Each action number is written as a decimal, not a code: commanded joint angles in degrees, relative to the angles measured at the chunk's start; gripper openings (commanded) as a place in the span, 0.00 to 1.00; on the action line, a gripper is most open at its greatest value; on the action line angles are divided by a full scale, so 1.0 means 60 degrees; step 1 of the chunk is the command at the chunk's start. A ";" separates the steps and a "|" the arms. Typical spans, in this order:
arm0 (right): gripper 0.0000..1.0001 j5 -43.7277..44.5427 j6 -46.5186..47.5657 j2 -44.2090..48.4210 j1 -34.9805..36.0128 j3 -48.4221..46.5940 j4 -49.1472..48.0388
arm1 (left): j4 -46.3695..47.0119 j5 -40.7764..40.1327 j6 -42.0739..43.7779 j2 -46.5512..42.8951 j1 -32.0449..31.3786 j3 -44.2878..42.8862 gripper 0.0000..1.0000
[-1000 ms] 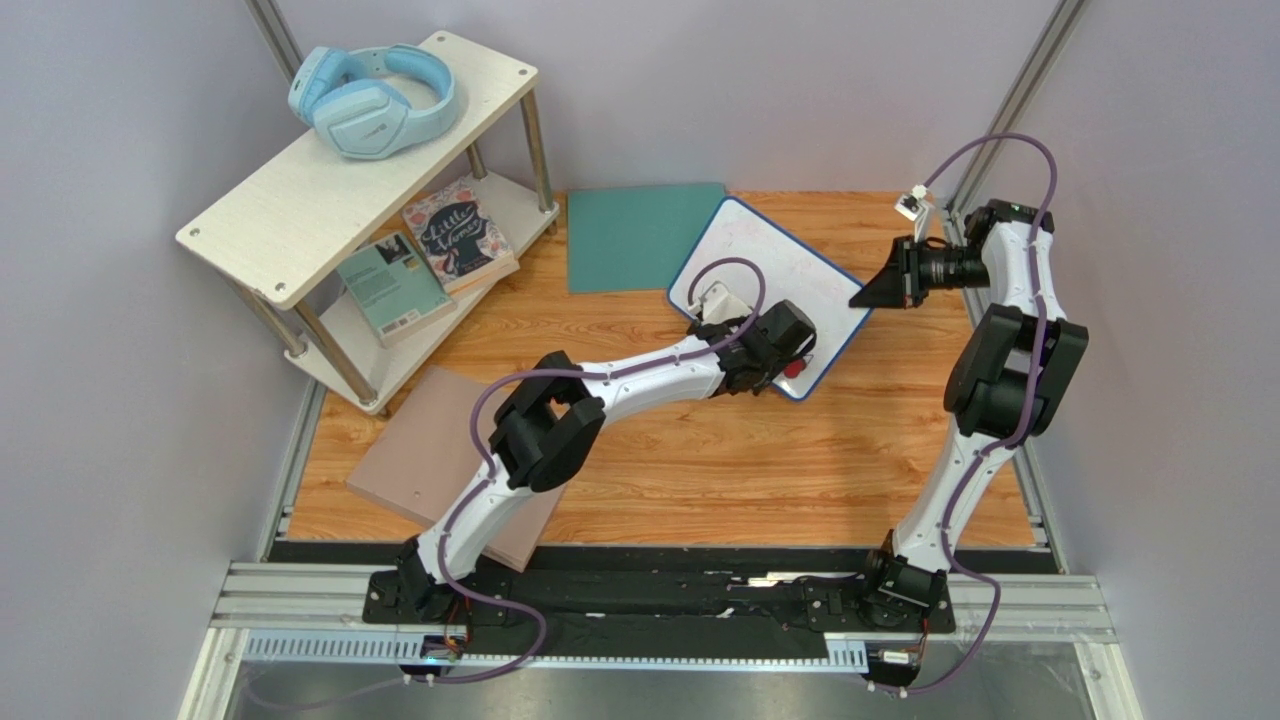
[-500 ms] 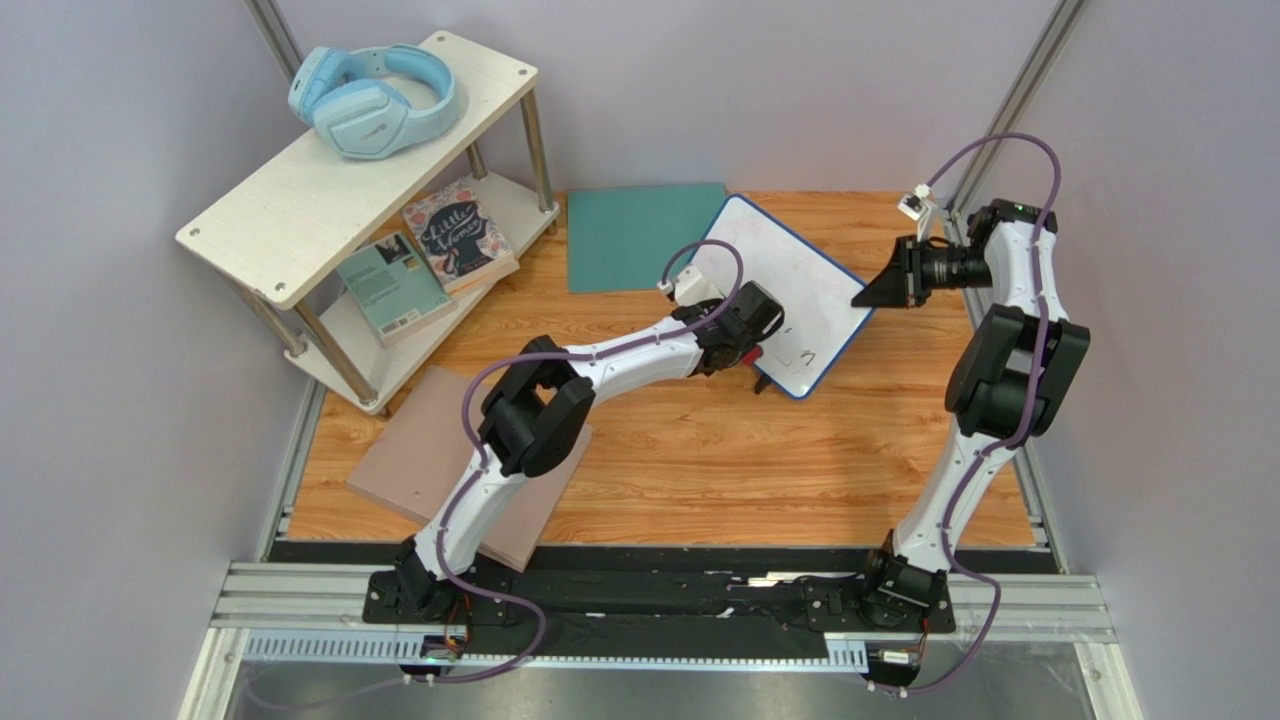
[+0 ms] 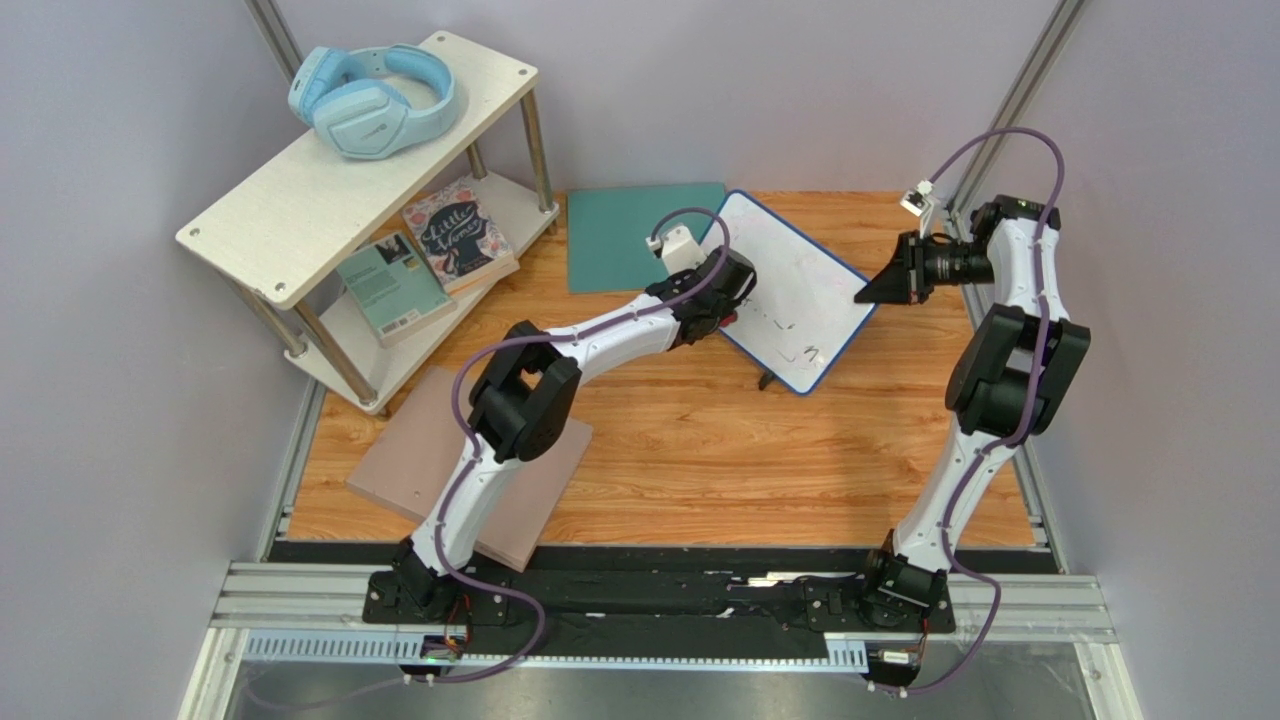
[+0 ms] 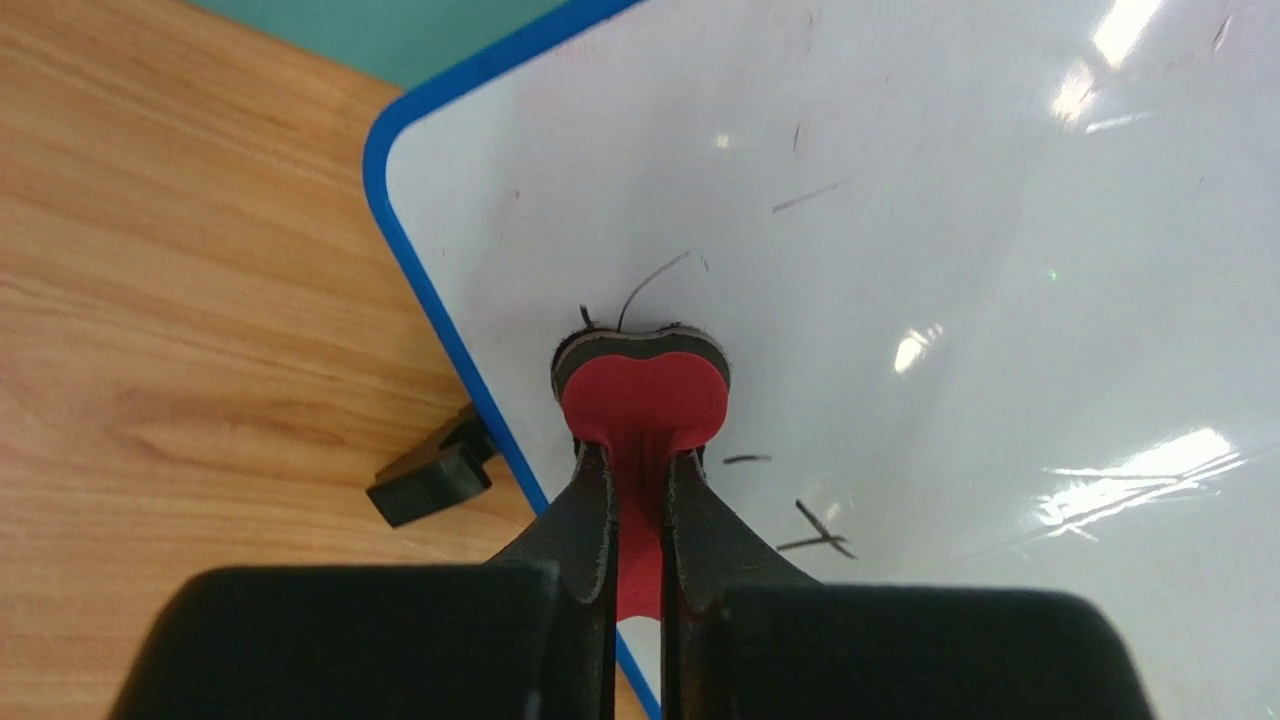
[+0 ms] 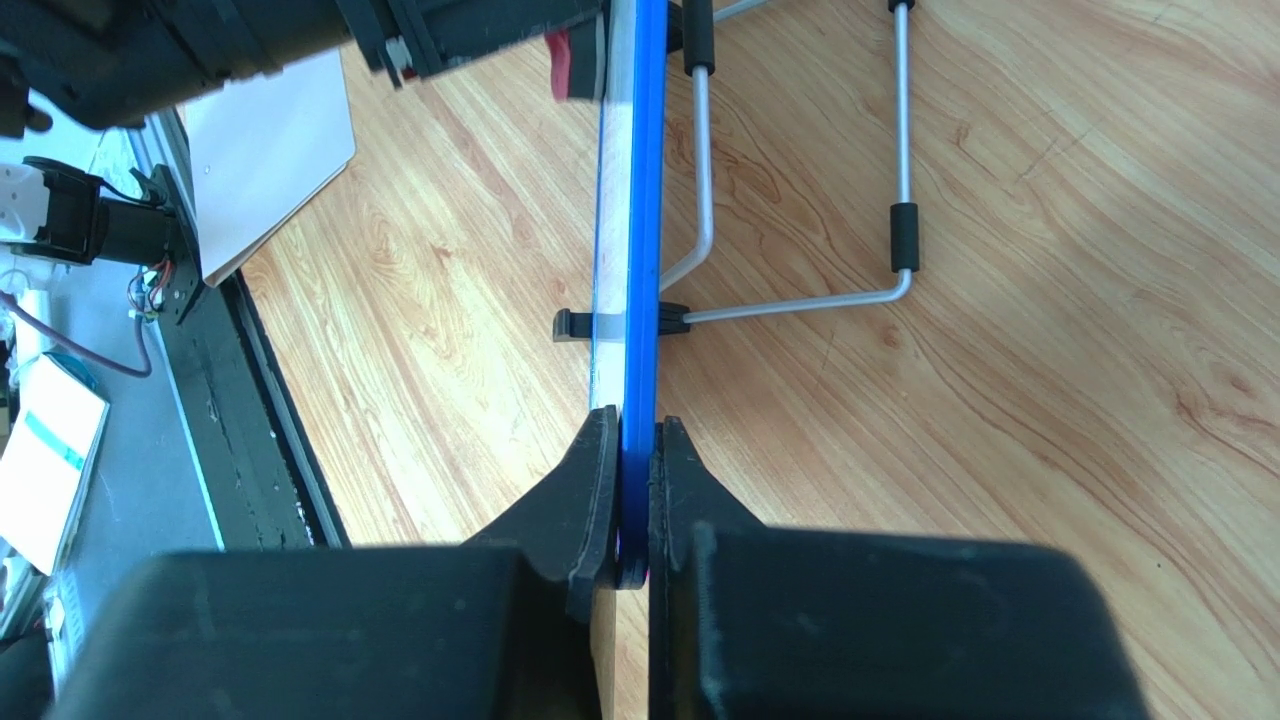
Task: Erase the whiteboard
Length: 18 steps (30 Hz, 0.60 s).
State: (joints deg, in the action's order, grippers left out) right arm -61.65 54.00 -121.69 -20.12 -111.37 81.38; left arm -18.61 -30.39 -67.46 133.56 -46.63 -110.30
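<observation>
The whiteboard (image 3: 796,285), white with a thin blue frame, stands tilted on the wooden table. A few dark marks remain on it (image 4: 819,528). My left gripper (image 4: 642,450) is shut on a red eraser (image 4: 643,393) whose dark pad presses on the board near its left edge; it shows in the top view (image 3: 718,300). My right gripper (image 5: 631,458) is shut on the whiteboard's blue edge (image 5: 646,225) and holds the board at its right corner (image 3: 872,288). A black stand foot (image 4: 428,480) sits on the table beside the frame.
A teal mat (image 3: 639,233) lies behind the board. A pinkish-tan board (image 3: 436,458) lies at the near left. A white shelf (image 3: 301,195) at the far left bears blue headphones (image 3: 373,99) and books (image 3: 428,255). The board's wire stand (image 5: 812,300) rests on the table.
My left gripper has slid the eraser across the board from its lower right part to its upper left edge. The right gripper has kept its hold on the board's edge.
</observation>
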 commanded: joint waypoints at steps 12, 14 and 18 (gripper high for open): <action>0.00 0.1002 0.2206 -0.0417 -0.0001 -0.0642 0.2330 | 0.1782 0.1077 0.1969 0.0577 0.1107 -0.0980 0.00; 0.00 0.0958 0.2192 -0.0446 -0.0001 -0.0671 0.2330 | 0.1856 0.1314 0.2410 0.0782 0.0888 -0.1317 0.00; 0.00 0.0885 0.2104 -0.0505 0.0013 -0.0803 0.2330 | 0.2150 0.1549 0.2879 0.0929 0.0361 -0.1348 0.00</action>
State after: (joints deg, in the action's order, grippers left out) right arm -61.21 56.01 -123.81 -20.73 -113.32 83.55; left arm -12.80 -25.63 -55.00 137.14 -40.75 -115.72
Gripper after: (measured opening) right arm 0.049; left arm 0.038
